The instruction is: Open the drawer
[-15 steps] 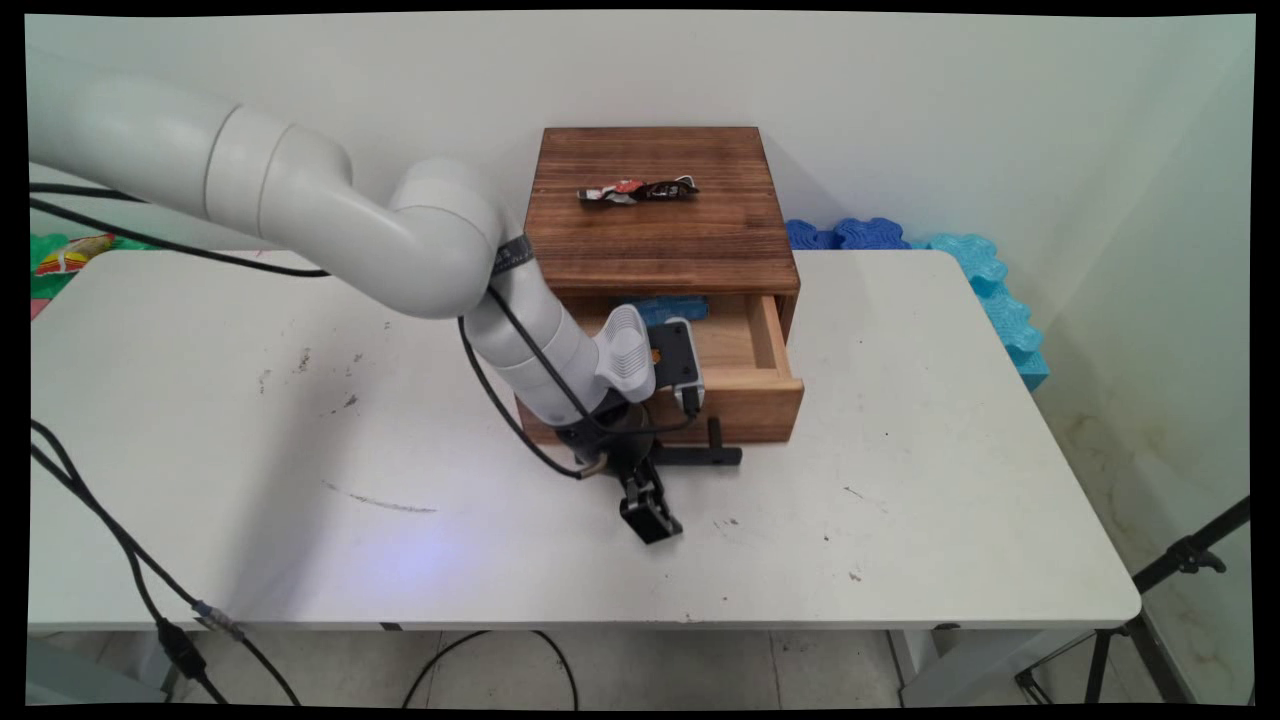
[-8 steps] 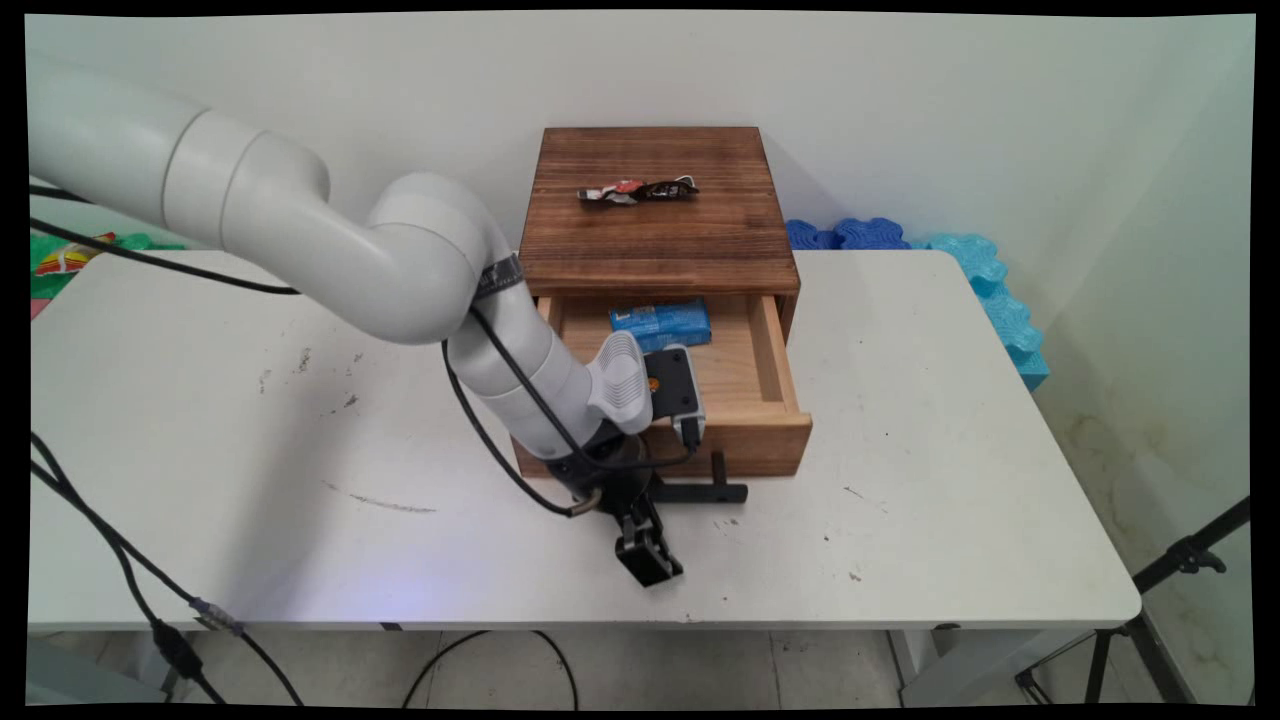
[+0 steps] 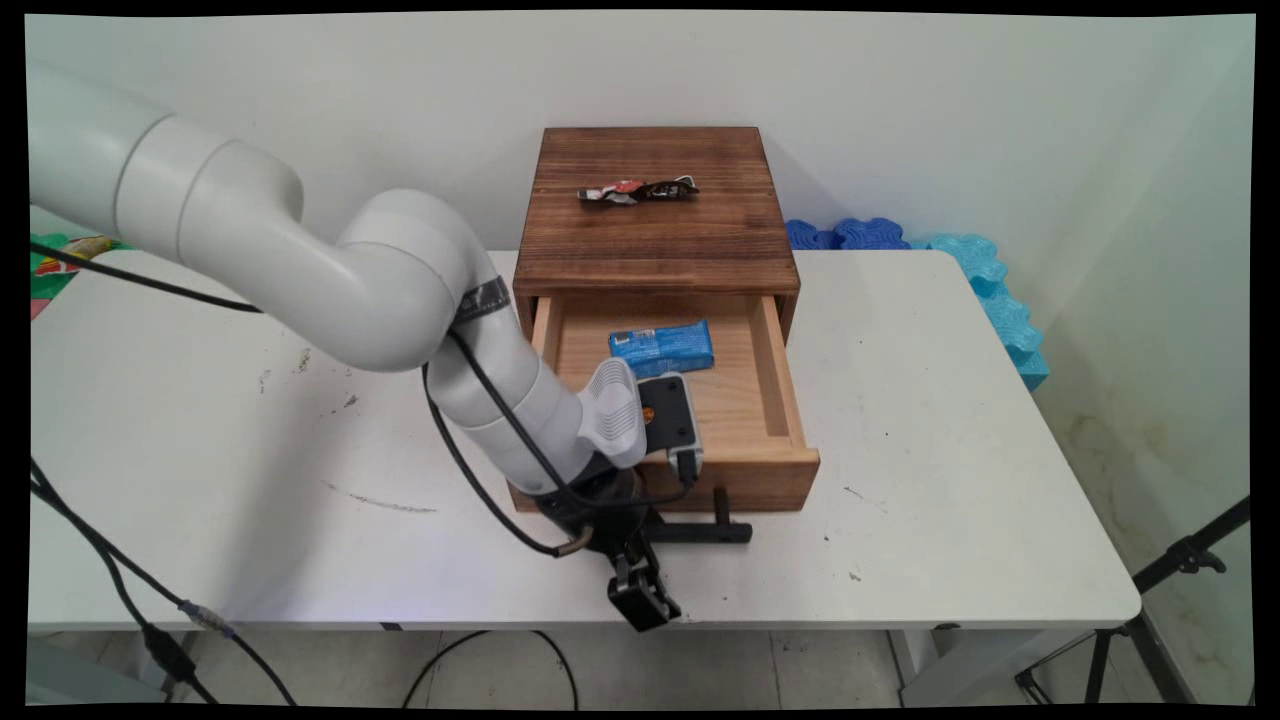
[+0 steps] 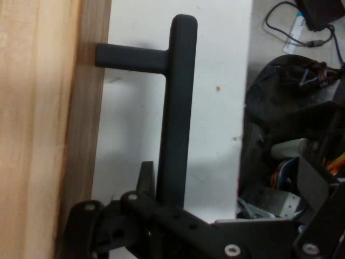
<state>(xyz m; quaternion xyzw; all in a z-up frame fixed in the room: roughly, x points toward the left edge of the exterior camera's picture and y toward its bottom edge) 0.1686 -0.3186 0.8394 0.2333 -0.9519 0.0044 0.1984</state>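
Claw (image 3: 640, 590) clamped on the black handle (image 4: 175, 108), drawer (image 3: 790, 400) well out toward six o'clock; best to keep any pull straight, desk (image 3: 950, 450) edge near.

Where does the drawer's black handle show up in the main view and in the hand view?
Main view: the black handle sits low and centre, on the front of the open drawer, partly hidden by the end effector.
Hand view: the handle runs upright through the middle, its post joining the drawer front at the left.
Shared landmark: the wooden drawer front behind the handle.
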